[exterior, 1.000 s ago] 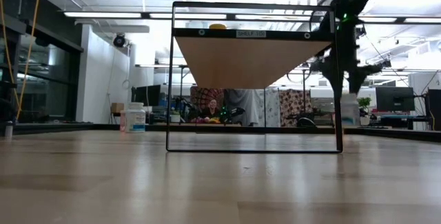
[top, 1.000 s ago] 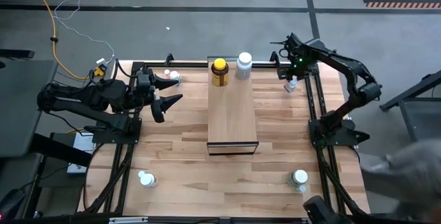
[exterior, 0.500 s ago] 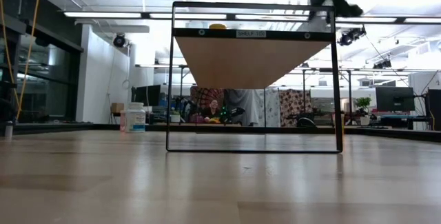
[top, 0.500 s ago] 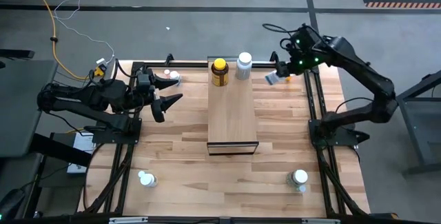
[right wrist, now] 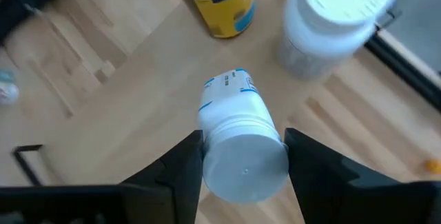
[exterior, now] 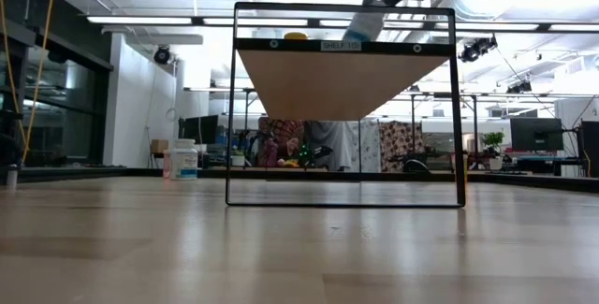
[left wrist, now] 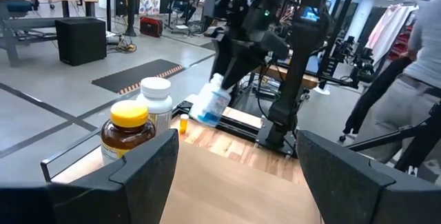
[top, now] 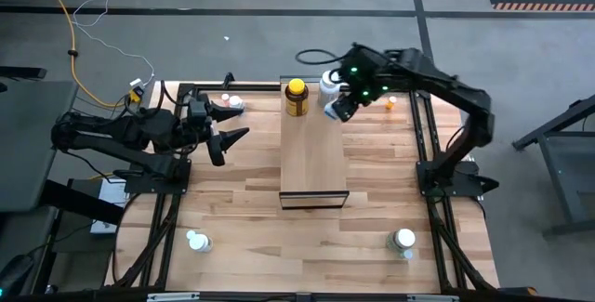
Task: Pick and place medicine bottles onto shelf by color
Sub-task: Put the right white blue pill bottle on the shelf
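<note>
Bottle (right wrist: pixel 238 138) clamped between right pincer (right wrist: pixel 241 156) fingers.

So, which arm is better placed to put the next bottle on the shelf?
The right one. Its hand already holds a white bottle with a blue label above the shelf, near the amber bottle. The left hand waits open, off the shelf's side.

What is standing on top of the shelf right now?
On the shelf: an amber bottle and a white bottle, at its far end. The right hand holds a blue-labelled bottle above it.
</note>
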### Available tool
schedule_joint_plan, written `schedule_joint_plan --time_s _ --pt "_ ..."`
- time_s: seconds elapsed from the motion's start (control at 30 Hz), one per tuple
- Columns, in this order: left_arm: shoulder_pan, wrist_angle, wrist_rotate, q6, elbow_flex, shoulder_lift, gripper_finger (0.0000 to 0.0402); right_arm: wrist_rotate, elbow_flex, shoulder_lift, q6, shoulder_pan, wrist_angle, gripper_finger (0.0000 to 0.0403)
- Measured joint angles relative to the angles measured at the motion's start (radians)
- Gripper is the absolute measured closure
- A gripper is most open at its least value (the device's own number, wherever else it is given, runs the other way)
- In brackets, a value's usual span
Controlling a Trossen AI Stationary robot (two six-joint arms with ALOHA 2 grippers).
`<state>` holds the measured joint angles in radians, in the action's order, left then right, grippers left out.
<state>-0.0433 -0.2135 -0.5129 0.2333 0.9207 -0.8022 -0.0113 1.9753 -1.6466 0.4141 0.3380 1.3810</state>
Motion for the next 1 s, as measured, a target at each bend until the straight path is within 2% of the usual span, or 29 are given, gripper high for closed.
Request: schedule_joint_plan --time_s 0.13,0.33,0.53,0.7,1.0 --pt "0.000 0.000 0.000 0.000 0.000 -0.001 0.0118 -0.016 0.055 -0.077 -0.078 -0.011 0.025 0.0230" --pt "0.000 0.000 0.000 0.002 0.000 -0.003 0.0118 -0.016 0.066 -0.140 -0.138 -0.011 0.079 0.0229" --pt "0.000 0.000 0.000 0.002 0.000 -0.003 0.0118 -0.018 0.065 -0.166 -0.173 -0.001 0.090 0.0229" --pt "0.000 0.000 0.000 0.001 0.000 -0.003 0.0118 -0.060 0.065 -0.176 -0.188 0.011 0.095 0.0229" --pt "0.000 0.000 0.001 0.002 0.000 -0.003 0.0118 -0.028 0.064 -0.201 -0.199 0.022 0.108 0.0229"
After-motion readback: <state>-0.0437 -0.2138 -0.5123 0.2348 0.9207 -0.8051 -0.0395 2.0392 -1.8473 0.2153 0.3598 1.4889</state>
